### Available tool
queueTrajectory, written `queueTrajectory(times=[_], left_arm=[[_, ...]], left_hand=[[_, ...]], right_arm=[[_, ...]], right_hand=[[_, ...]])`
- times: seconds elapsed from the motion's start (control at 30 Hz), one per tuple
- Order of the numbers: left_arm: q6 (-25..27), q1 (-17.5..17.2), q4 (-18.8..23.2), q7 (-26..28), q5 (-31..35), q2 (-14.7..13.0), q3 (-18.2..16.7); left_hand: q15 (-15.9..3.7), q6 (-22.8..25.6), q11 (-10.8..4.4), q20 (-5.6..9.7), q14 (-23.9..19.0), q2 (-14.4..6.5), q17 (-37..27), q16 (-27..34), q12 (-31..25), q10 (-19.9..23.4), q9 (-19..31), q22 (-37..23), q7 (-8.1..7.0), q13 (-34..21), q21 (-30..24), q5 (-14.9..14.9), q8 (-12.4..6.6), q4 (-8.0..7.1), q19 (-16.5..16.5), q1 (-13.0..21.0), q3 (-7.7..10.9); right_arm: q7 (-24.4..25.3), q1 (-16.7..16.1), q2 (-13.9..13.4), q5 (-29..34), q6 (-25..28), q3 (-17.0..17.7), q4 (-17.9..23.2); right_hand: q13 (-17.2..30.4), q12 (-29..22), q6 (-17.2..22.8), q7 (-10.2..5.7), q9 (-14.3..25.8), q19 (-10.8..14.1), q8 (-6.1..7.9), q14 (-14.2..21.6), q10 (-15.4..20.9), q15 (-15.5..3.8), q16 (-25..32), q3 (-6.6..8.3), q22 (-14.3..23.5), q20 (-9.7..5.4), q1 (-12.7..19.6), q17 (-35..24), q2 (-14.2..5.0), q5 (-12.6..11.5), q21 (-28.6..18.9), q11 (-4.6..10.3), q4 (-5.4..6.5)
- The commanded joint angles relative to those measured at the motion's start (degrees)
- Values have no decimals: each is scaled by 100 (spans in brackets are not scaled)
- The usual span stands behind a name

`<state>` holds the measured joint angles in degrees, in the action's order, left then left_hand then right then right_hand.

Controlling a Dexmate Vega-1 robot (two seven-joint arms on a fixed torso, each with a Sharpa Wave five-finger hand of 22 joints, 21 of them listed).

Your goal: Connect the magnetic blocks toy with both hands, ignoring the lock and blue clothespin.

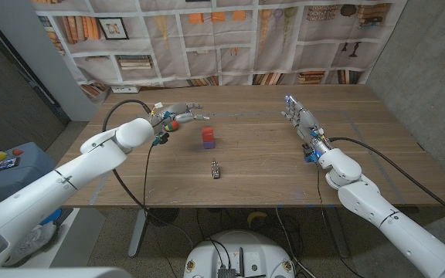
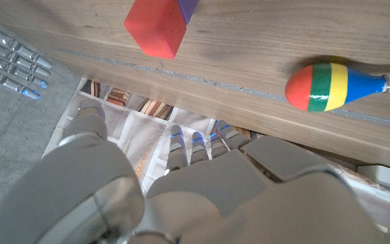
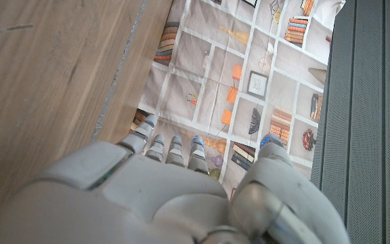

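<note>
Plenty of open desk (image 1: 269,166) around the magnetic blocks (image 1: 208,137), which sit mid-frame in the head view, red stacked over purple, touching nothing. Left hand (image 1: 181,115) hovers upper left of them, fingers apart, holding nothing. Right hand (image 1: 298,116) is well off to the upper right, fingers straight, empty too. A striped maraca (image 1: 173,123) lies by the left hand, small metal lock (image 1: 215,169) below the blocks
</note>
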<state>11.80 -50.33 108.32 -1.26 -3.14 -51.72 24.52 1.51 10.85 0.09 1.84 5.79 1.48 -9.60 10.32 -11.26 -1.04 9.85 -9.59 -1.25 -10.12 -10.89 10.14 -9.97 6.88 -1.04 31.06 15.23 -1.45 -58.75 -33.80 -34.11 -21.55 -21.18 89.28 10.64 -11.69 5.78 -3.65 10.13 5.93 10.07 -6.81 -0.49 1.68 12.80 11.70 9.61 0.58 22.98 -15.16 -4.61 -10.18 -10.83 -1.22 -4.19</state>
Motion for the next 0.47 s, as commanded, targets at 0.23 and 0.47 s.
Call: queueTrajectory(times=[0.23, 0.47], left_arm=[[-1410, -409, -916, 889, -791, 641, -181], [-1980, -417, -1396, 1033, -952, 947, -158]], left_hand=[[-53, -14, -59, 129, -133, -162, -4, 50, -38, 75, 14, 2, -20, 11, -36, 1, -30, -6, 116, -57, 88], [-77, 51, -76, 127, -251, -277, 0, 56, -53, 182, 13, 3, 21, 15, -49, 5, -54, 6, 221, -65, 132]], right_arm=[[125, -75, 156, -232, -47, 118, -113], [244, -129, 202, -326, 67, 145, -64]], right_hand=[[0, -15, -225, 131, 0, 52, -34, 36, 56, -34, 45, -63, -6, -95, -223, 15, -45, -31, -12, -4, 58], [-2, -12, -221, 137, -1, 51, -14, 42, 75, -54, 48, -59, -6, -120, -272, 15, -99, -38, -7, -5, 86]])
